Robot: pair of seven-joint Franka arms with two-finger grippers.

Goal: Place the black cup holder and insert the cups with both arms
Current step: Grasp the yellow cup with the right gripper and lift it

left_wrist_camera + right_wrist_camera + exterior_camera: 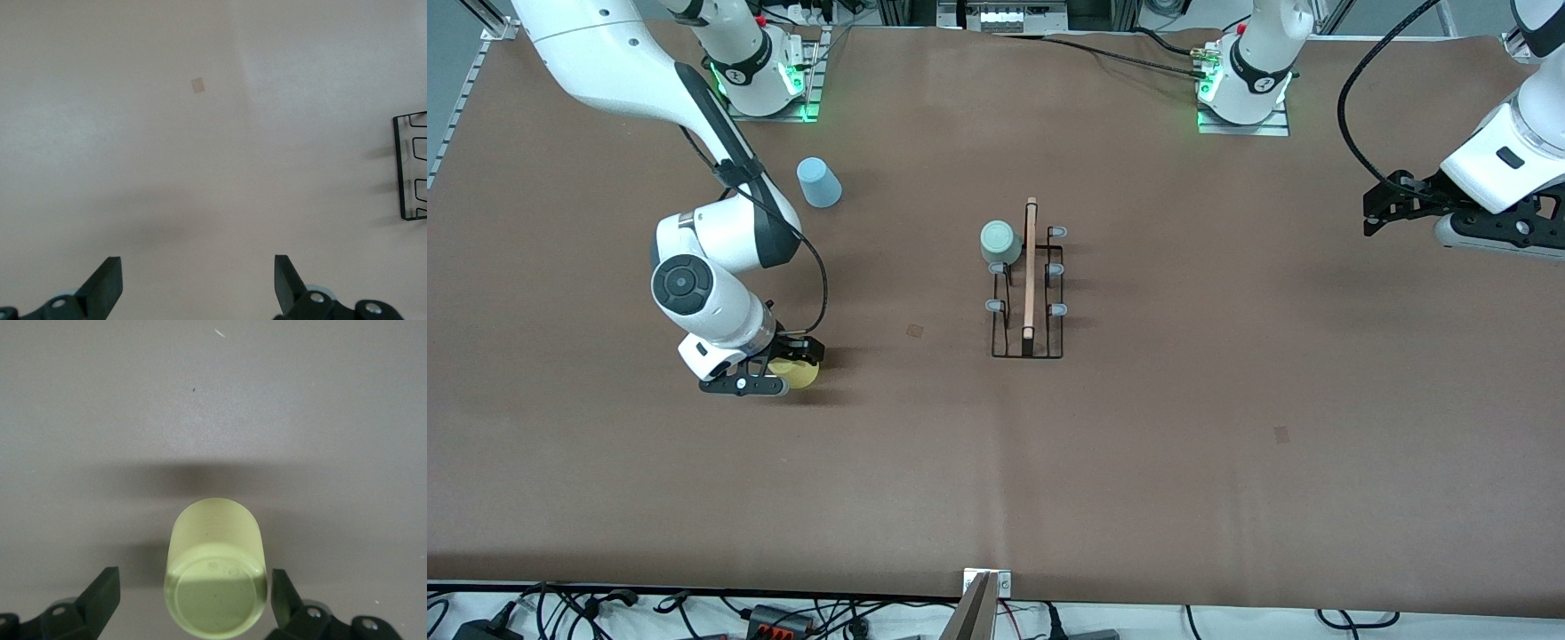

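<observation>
Brown matting covered the whole surface [1227, 462], bare across the wide stretch nearest the front camera. Toward the right arm's end, the right pincer [778, 378] was down low around the yellow cup [799, 373]; in the right wrist view that cup [215, 577] stood upside down between the two spread fingers [100, 593], its flat base up, with a gap showing on each side, so the pincer was open and not gripping it. Farther from the front camera, at the middle of the surface, the black cup holder [1028, 302] stood upright on its wire base, the light wooden rod [1031, 267] running along its top and pale tipped pegs [1057, 309] sticking out on both sides. The grey-green cup [1000, 242] sat upside down on a peg on the side facing the right arm's end, at the end of the holder farther from the front camera. Farther still, the light blue cup [819, 182] stood upside down on the surface near the right arm's base. The left arm waited at its own end, its left pincer [1376, 213] raised over bare surface; the left wrist view showed its fingers [107, 283] set wide apart and holding nothing, with a corner of the holder [408, 167] at the edge.
</observation>
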